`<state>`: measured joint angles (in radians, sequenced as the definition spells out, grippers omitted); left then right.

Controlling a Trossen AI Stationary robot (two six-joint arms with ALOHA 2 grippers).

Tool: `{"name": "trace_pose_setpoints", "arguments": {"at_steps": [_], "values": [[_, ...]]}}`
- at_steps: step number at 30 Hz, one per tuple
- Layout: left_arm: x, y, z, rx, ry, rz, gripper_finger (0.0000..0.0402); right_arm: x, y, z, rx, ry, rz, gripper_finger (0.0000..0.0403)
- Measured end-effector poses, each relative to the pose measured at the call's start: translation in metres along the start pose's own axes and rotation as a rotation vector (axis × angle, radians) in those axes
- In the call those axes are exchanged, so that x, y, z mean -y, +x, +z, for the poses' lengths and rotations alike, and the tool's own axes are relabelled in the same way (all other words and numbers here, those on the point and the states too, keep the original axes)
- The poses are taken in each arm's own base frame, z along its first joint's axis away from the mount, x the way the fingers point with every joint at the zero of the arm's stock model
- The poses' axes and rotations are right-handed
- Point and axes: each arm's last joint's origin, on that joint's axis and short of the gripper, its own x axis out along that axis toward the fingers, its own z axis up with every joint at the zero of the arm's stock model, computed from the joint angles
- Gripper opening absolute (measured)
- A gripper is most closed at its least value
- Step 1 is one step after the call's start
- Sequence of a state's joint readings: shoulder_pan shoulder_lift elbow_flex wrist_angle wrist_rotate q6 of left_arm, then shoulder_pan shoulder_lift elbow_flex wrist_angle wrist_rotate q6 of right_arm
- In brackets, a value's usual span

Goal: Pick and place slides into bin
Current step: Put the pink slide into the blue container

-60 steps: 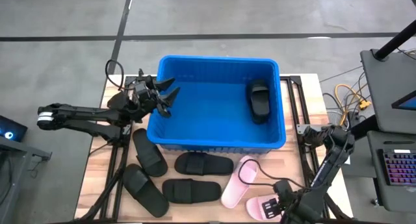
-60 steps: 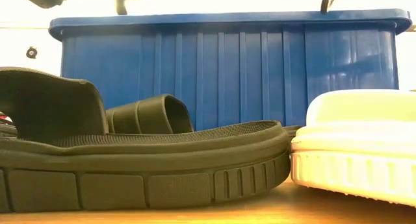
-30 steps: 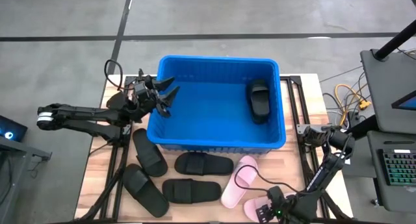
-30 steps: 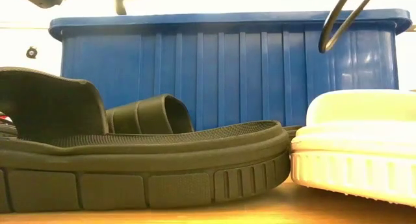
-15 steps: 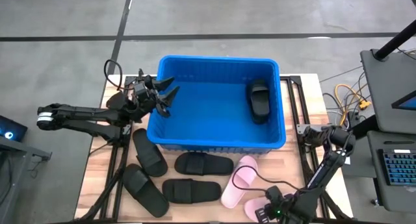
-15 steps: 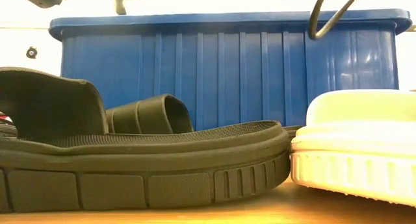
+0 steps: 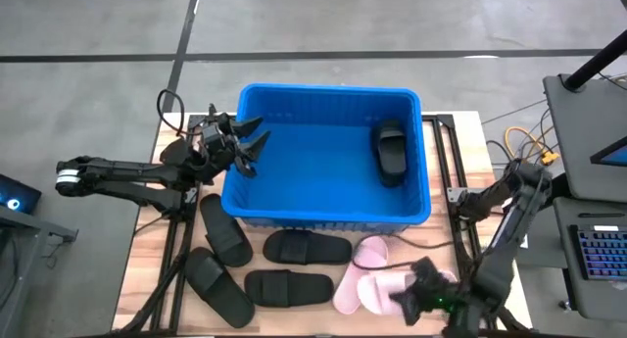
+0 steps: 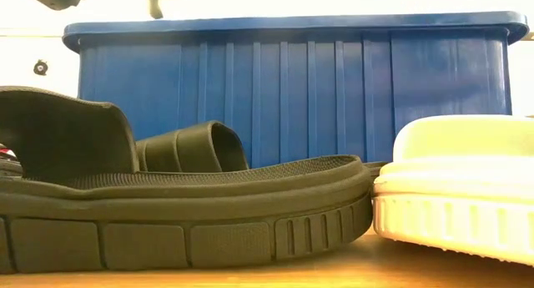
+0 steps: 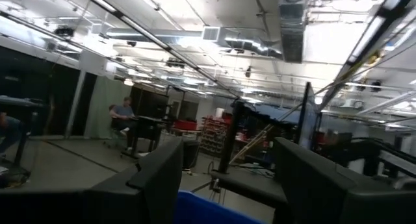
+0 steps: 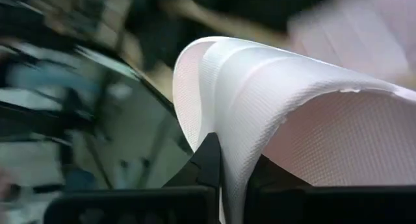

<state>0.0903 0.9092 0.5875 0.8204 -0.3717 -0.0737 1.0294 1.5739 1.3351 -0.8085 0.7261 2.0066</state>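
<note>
Right gripper (image 7: 416, 291) pinches pink slide's (image 7: 387, 291) strap; slide lies crosswise

My right gripper (image 10: 233, 169) pinches a pale pink slide (image 10: 292, 113) of matt, finely dimpled foam. The black slides (image 8: 183, 204) look matt and rubbery with ribbed soles. The bin (image 7: 328, 157) is glossy ribbed plastic; the table (image 7: 147, 265) is light wood.

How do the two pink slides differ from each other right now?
The pink slide held by the right gripper has its strap pinched, and it is partly hidden under the arm. The other pink slide lies free on the table, partly covered, nearer the black slides. Both are pale pink and outside the bin.
</note>
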Motion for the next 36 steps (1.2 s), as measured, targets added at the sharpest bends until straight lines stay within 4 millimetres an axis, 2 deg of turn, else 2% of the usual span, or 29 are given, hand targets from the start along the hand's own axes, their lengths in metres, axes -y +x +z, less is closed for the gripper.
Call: {"name": "trace_pose_setpoints", "arguments": {"at_steps": [2, 7, 10, 13, 19, 25, 31, 36], "values": [[0.001, 0.000, 0.000, 0.000, -0.032, -0.026, 0.0223, -0.006, -0.014, 0.015, 0.105, -0.034, 0.086, 0.0009], [0.003, 0.000, 0.000, -0.020, -0.235, -0.104, 0.0223, -0.019, -0.045, 0.057, 0.365, -0.174, 0.220, 0.0009], [0.008, 0.003, -0.002, -0.081, -0.357, -0.215, 0.0223, -0.026, -0.059, 0.082, 0.481, -0.280, 0.225, 0.0009], [0.014, 0.011, -0.004, -0.214, -0.497, -0.278, 0.0223, -0.030, -0.065, 0.107, 0.581, -0.372, 0.184, 0.0009], [0.032, 0.038, -0.002, -0.513, -0.611, -0.384, 0.0223, -0.031, -0.059, 0.151, 0.728, -0.511, 0.008, 0.0009], [0.050, 0.072, 0.013, -0.617, -0.595, -0.488, 0.0223, -0.030, -0.043, 0.186, 0.718, -0.521, -0.090, 0.0009], [0.060, 0.096, 0.012, -0.624, -0.549, -0.494, 0.0223, -0.030, -0.034, 0.199, 0.696, -0.499, -0.113, 0.0009], [0.061, 0.108, -0.006, -0.625, -0.509, -0.406, 0.0223, -0.030, -0.034, 0.199, 0.693, -0.493, -0.106, 0.0009]]}}
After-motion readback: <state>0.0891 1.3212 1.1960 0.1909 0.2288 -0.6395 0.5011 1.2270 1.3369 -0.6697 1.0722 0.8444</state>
